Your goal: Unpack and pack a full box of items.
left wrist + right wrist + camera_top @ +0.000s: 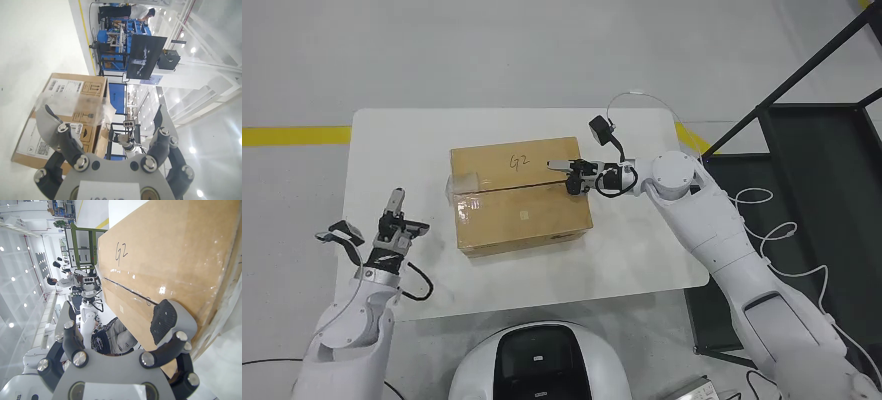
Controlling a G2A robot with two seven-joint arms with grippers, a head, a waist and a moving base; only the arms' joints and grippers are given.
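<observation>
Right end effector (115,308) released, one pad (164,321) by the box (520,195) seam (130,291); tape (162,290) should be caught at the seam end (left end effector (104,109) also released, aside).

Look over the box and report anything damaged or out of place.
Clear tape hangs loose at the end of the cardboard box nearest the left gripper, standing off the edge in a crumpled flap. The box itself is closed.

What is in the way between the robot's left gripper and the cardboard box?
Nothing visible. The left gripper hangs open beside the cardboard box's end, with just bare white table between them. A loose flap of clear tape sticks out from that end.
</observation>
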